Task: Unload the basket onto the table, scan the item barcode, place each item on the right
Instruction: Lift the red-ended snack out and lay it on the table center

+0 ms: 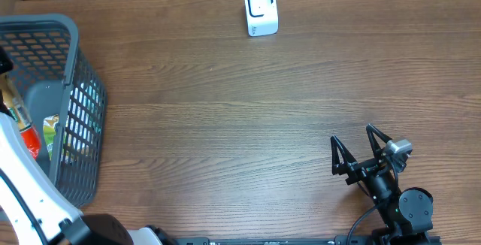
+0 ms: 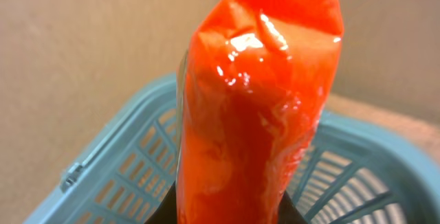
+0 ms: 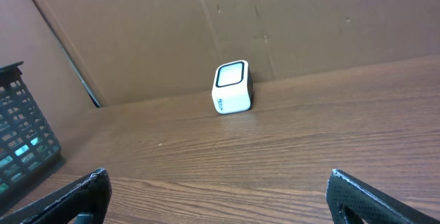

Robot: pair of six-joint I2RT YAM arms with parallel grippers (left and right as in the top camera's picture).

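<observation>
Starting at the front edge of the brown wood-grain tabletop [image 1: 225,110]: the right gripper [image 1: 351,133] sits low near the front right corner. Its black fingers are spread wide apart with nothing between them, just bare table. In its own wrist view you only see the two fingertips poking in at the bottom corners.

Over on the left, the left gripper [image 2: 223,217] is clamped on a glossy red-ended plastic pouch [image 2: 254,114]. The pouch stands upright and fills most of that wrist view, so only slivers of the dark fingers show on either side of it at the bottom. From overhead, the pouch [image 1: 28,138] is a long shape with a see-through tan middle and a red end, right at the frame edge, next to the white arm. It sits over the inside of the grey-blue plastic mesh basket [image 1: 68,72], and the basket's rim and slatted walls show below and behind it in the wrist shot. There's another packet with green and white on it lying in the basket, but I honestly can't make out what it is through the mesh.

Further back, well apart from both grippers and the basket, a small white box-shaped scanner with a dark-rimmed window [image 1: 261,10] stands at the far edge of the table. It's just in front of the brown cardboard back wall [image 3: 309,25].
</observation>
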